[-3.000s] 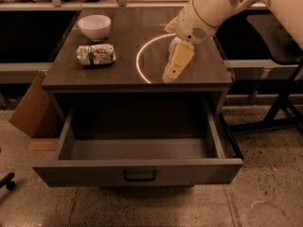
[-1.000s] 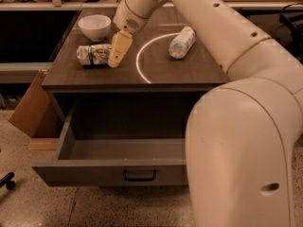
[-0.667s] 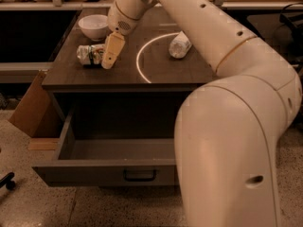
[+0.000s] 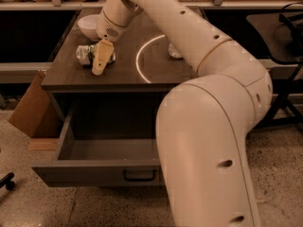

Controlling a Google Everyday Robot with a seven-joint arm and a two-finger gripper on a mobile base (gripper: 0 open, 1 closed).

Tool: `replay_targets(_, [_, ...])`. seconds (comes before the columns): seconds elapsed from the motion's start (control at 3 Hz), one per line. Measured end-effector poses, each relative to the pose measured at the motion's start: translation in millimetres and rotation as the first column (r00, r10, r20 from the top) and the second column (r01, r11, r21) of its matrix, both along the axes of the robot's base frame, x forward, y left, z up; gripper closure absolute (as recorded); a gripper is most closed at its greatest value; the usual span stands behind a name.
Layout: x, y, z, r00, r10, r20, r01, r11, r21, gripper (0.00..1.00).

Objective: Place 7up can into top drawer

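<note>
The 7up can [image 4: 85, 55] lies on its side at the left of the dark cabinet top [image 4: 123, 74], silvery with green lettering. My gripper [image 4: 102, 56] hangs over the can's right end, in front of it and overlapping it in view; I cannot tell if it touches. The top drawer [image 4: 94, 170] is pulled open below, grey and empty, with a dark handle [image 4: 139, 175] on its front panel. My arm covers the drawer's right half.
A white bowl [image 4: 89, 26] stands behind the can. A clear plastic bottle [image 4: 174, 51] lies to the right, mostly hidden by my arm. A white ring [image 4: 140, 60] marks the top. A cardboard box [image 4: 28, 109] leans at the cabinet's left.
My gripper has moved left across the top, from the bottle to the can, and lowered beside it. The arm now fills the right of the view. The can has not moved.
</note>
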State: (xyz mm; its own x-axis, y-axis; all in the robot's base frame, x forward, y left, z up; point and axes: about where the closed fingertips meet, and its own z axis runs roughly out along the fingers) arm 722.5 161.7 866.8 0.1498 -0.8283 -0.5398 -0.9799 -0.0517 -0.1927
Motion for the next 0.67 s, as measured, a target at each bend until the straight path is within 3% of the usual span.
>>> replay_targets(0.67, [1.5, 18.8, -18.6, 0.999, 0.03, -0.032, -0.03, 1.0, -0.005, 0.41])
